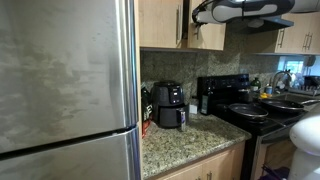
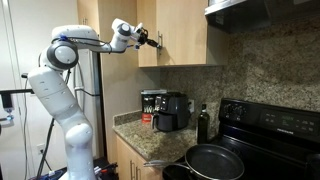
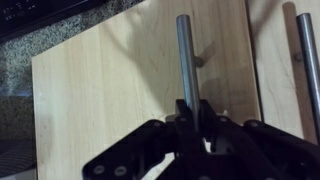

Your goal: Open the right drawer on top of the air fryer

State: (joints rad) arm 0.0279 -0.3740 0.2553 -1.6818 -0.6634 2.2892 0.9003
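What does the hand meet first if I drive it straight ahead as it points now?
The slim bar handle of the right cabinet door: in the wrist view it stands between the fingers of the hand. Pushing on, the bar likely meets the palm, with the wood face just behind; depth is unclear.

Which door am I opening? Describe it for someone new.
Above the black air fryer on the granite counter hang two light-wood upper doors. Yours is the right cabinet door, on the stove side. Unlike its twin, its vertical metal bar handle has the claw at it.
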